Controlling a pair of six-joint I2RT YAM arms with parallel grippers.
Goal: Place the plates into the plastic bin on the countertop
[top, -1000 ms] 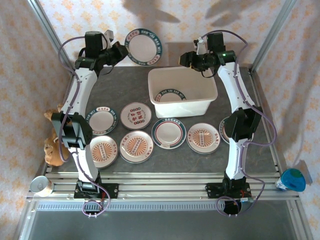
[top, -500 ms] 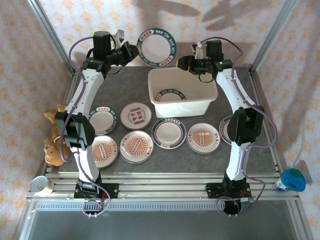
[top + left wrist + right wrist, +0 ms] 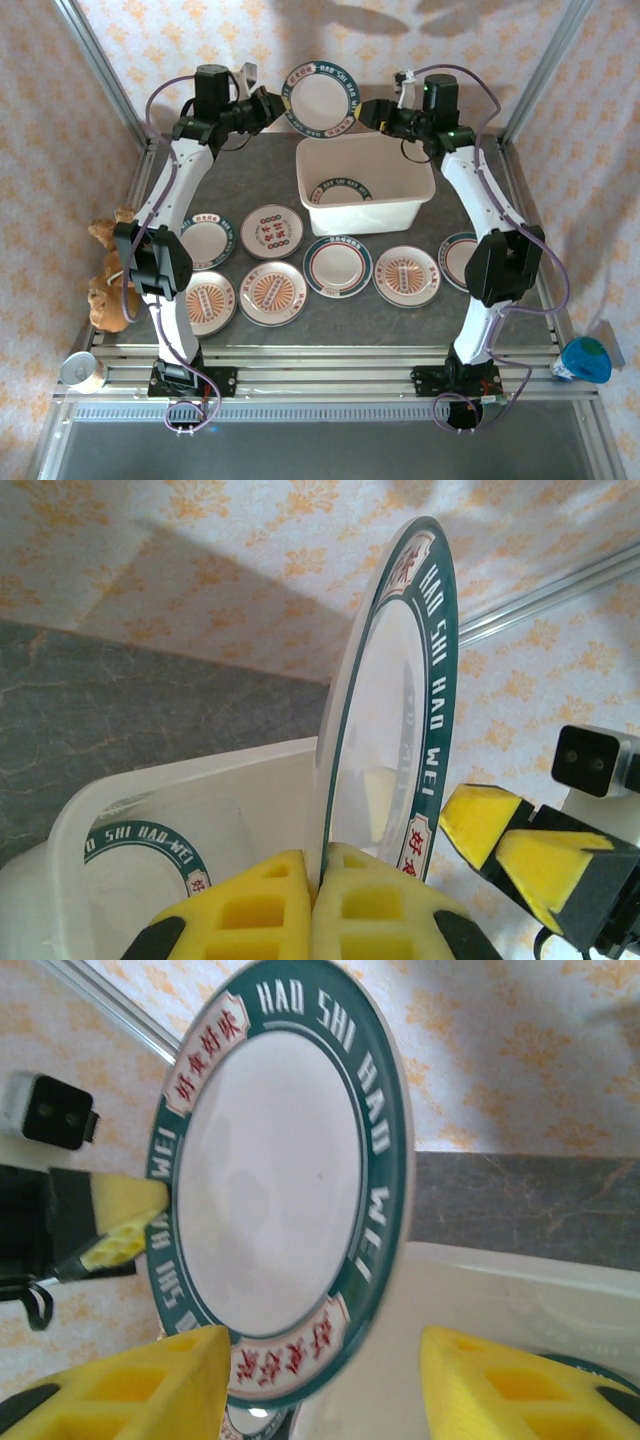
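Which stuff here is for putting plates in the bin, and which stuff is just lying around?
For the job:
- held plate, clamped in the left gripper
- bin
- plate inside it
- seven plates on the countertop

Just lying about:
- tape roll
- blue thing
- brown thing

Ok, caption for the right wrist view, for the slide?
Open right hand flanks the teal-rimmed plate the left hand holds upright over the plastic bin.

Cream wallpaper with orange floral sprigs (image 3: 40, 150) lines the walls. Silver aluminium posts (image 3: 96, 60) rise upper left and right, and soft shadows (image 3: 330, 20) darken the top.
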